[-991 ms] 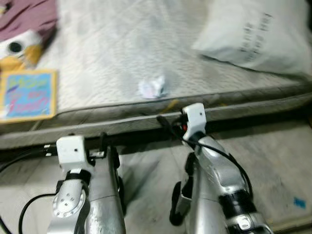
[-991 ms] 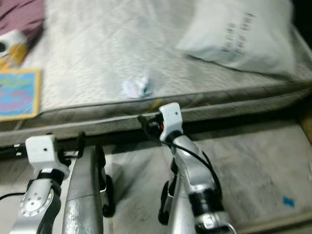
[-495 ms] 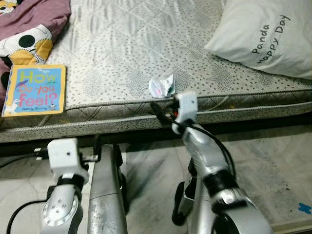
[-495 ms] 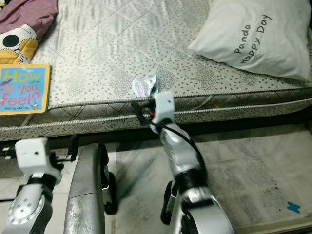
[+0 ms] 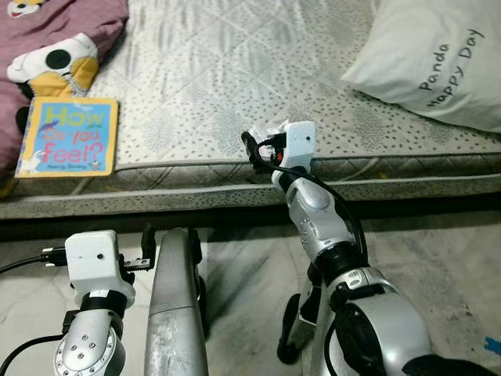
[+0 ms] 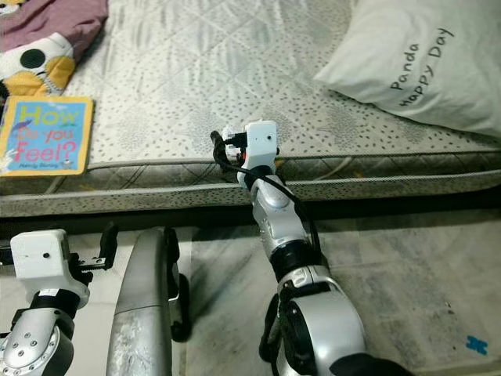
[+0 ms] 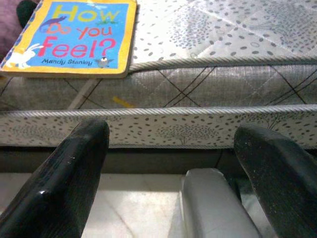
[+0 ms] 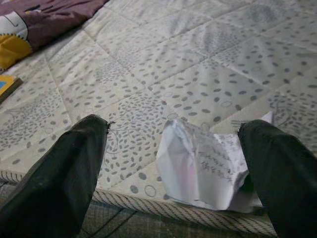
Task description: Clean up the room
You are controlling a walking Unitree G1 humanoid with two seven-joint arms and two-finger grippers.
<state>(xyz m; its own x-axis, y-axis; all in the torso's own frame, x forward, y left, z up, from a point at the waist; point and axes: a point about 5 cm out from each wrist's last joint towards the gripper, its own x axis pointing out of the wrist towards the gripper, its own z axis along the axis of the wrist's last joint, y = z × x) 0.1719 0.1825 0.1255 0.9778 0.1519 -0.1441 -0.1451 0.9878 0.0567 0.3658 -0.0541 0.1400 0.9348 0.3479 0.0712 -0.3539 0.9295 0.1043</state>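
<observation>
We see a low bed with a quilted mattress (image 5: 235, 70), pale grey-white and printed with small dark dots in a diamond pattern, edged with corded piping along its front side. Beneath the mattress runs a dark gap. In front of it lies a floor (image 5: 438, 251) of pale, marbled tiles with grey streaks and scuffs. Even, bright light falls across the bed.

A crumpled white paper (image 8: 205, 168) lies at the mattress (image 8: 198, 64) edge. It sits between the right gripper (image 8: 173, 183)'s spread black fingers (image 8: 59, 173).
</observation>
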